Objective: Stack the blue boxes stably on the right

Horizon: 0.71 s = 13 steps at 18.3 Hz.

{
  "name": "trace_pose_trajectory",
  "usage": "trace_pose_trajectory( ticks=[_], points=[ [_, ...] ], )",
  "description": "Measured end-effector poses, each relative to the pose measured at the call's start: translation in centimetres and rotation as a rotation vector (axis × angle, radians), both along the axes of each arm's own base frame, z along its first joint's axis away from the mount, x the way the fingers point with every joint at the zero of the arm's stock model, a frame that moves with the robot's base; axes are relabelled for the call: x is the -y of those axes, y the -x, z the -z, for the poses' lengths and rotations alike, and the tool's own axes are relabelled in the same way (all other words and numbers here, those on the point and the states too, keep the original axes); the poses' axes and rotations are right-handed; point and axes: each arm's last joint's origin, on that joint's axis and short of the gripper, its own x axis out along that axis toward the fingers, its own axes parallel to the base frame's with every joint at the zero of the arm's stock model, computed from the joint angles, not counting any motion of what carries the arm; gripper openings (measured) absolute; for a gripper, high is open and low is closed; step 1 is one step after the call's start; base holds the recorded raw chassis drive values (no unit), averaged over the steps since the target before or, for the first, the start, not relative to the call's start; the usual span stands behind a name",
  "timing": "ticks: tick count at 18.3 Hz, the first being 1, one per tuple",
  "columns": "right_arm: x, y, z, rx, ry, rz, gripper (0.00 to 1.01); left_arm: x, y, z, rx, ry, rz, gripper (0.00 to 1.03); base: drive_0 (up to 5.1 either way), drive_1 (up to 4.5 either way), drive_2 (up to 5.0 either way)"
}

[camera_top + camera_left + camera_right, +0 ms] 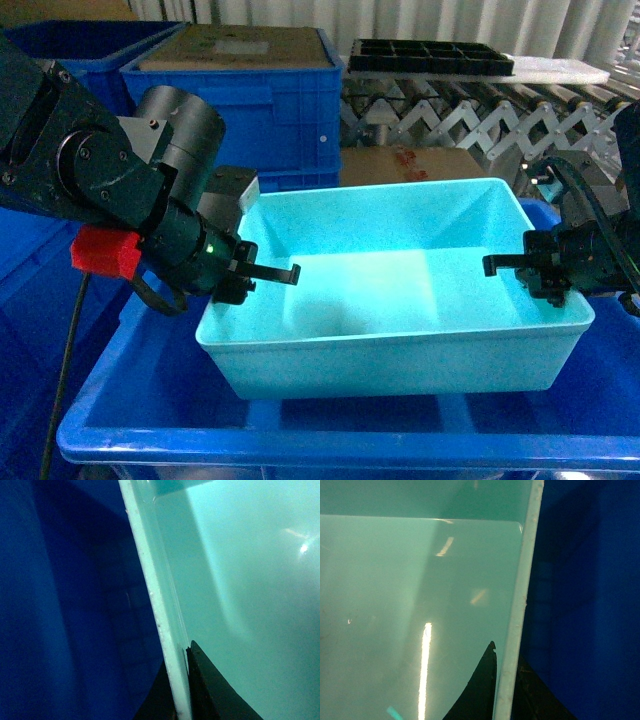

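Inside the royal-blue tub [150, 420], both the left gripper [262, 272] and right gripper [520, 265] pinch the turquoise tub [400, 350] by its end walls, so next it likely needs only release.

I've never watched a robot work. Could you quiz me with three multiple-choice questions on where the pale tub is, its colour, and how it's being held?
1. The turquoise tub sits:
A. inside the royal-blue tub
B. on the conveyor
C. on the cardboard

2. The clip on the left arm is:
A. green
B. red
C. yellow

3. The tub's side walls are:
A. untouched
B. held on one side only
C. pinched by both grippers

Answers: 1 A, blue rim surrounds it. 2 B, the red clip. 3 C, left gripper and right gripper jaws straddle the walls.
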Motion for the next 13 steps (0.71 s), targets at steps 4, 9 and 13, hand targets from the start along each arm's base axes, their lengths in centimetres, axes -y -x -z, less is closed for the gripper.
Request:
trace_pose_trajectory(
  ticks=[4, 9, 13],
  points=[
    [-0.03, -0.31, -0.35, 0.007, 0.002, -0.001, 0.07, -0.16, -0.22, -0.2, 0.001, 0.003, -0.002, 0.02, 0.0, 0.0, 0.0],
    [-0.04, -0.47, -0.54, 0.008, 0.006, 0.001, 0.07, -0.16, -0.25, -0.23, 0.003, 0.004, -0.002, 0.02, 0.0, 0.0, 0.0],
    [-0.04, -0.47, -0.54, 0.008, 0.006, 0.001, 0.07, -0.17, -0.26, -0.23, 0.003, 0.004, -0.002, 0.02, 0.0, 0.0, 0.0]
  ],
)
